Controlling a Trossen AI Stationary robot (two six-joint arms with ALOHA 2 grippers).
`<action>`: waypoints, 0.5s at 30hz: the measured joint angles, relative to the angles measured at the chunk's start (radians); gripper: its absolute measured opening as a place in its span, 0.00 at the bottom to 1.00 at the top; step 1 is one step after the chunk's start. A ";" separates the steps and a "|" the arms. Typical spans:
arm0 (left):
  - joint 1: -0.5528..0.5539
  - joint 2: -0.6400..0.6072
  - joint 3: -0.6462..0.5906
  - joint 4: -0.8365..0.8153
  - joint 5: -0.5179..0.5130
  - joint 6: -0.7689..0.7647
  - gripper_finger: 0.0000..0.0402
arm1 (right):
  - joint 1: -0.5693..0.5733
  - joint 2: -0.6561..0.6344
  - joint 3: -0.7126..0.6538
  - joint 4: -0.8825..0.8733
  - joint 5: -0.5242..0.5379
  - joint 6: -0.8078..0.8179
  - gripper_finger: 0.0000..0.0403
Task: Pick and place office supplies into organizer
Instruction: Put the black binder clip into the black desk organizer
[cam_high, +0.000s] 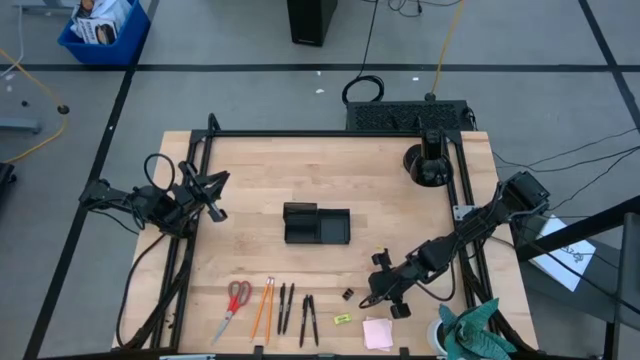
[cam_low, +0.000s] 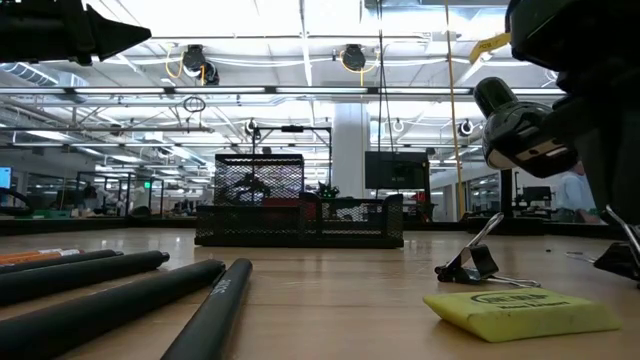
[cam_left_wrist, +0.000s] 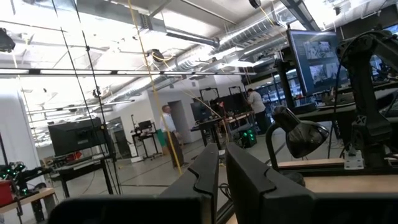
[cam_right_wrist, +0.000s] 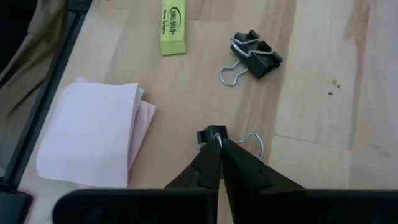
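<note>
While the right gripper (cam_right_wrist: 219, 144) jaws sit clenched on a binder clip (cam_right_wrist: 213, 134) at the counter's (cam_high: 300, 170) 5 o'clock, a second clip (cam_right_wrist: 256, 53) lies free nearby; left gripper (cam_left_wrist: 221, 163) jaws closed, empty.

Sticky-note pad (cam_right_wrist: 93, 134) lies beside two binder clips (cam_right_wrist: 255, 53), apparently apart.

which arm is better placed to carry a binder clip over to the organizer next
Right. The right gripper is shut on a binder clip near the table's front edge. The left gripper hangs shut and empty at the left side, away from the clips. The organizer sits mid-table.
</note>
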 joint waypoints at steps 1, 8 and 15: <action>0.000 0.000 0.000 0.000 0.000 0.000 0.09 | 0.000 -0.007 -0.001 0.003 -0.002 -0.008 0.01; 0.000 0.000 0.000 0.000 0.000 0.000 0.09 | -0.025 -0.078 0.068 0.019 0.038 -0.139 0.00; 0.000 0.000 0.000 0.000 0.000 0.000 0.09 | -0.126 -0.066 0.201 0.080 0.143 -0.420 0.00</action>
